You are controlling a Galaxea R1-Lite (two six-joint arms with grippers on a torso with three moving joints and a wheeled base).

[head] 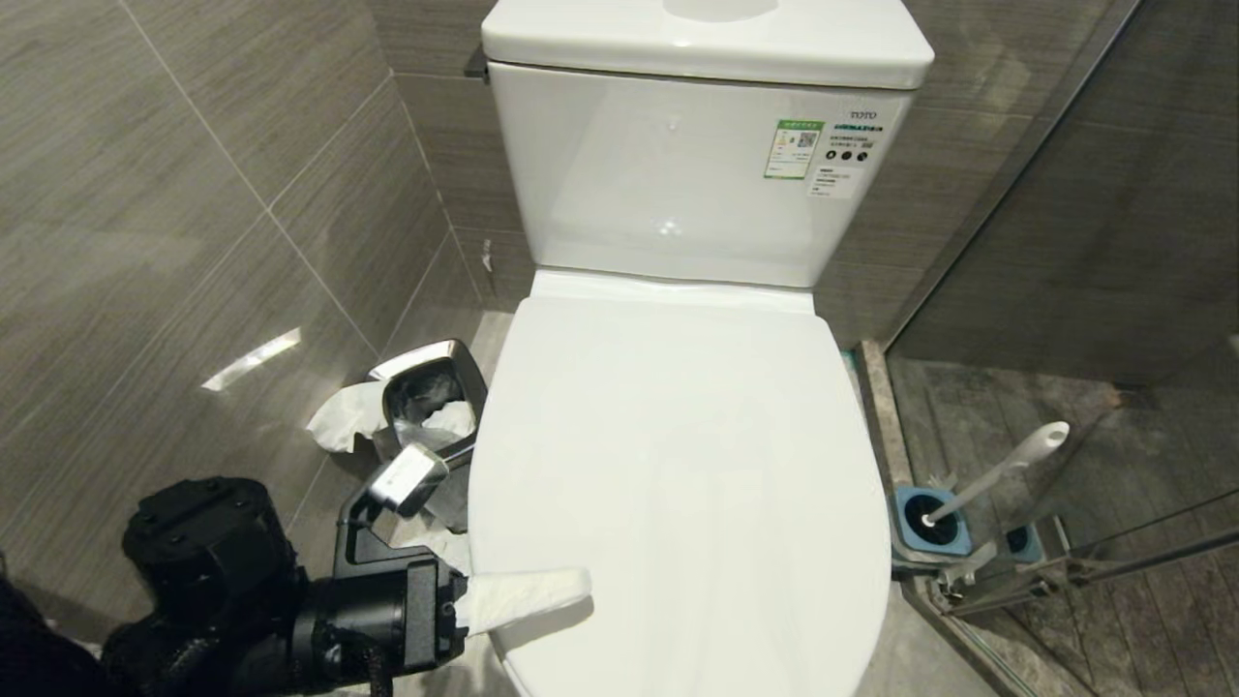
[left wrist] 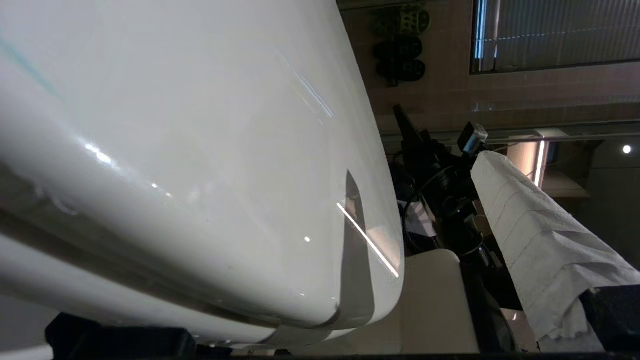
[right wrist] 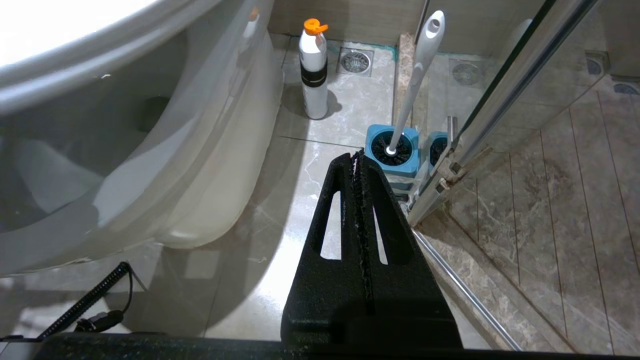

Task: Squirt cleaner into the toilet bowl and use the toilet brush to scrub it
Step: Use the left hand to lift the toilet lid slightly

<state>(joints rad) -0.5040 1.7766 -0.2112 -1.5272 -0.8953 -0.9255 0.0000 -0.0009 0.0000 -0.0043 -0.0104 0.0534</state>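
Your left end effector (head: 484, 566) sits at the near left edge of the toilet bowl (head: 678, 465), its fingers spread wide. One finger is wrapped in white paper (head: 528, 595) and lies over the closed lid; the other, seen in the left wrist view, is below the rim. The lid is down, so you see nothing of the inside of the bowl. A faint turquoise streak of cleaner (left wrist: 25, 62) shows on the white ceramic in the left wrist view.

Your right end effector (right wrist: 357, 165) hangs low beside the toilet, over the floor, with its two black fingers pressed together and nothing between them.

The toilet brush (head: 997, 474) stands head-down in its blue holder (head: 929, 523) on the floor to the right of the toilet, against the glass shower door (head: 1065, 242), handle leaning away. A white bottle with an orange cap (right wrist: 314, 70) stands on the floor farther back. A steel bin (head: 431, 387) with white paper spilling out sits left of the bowl.
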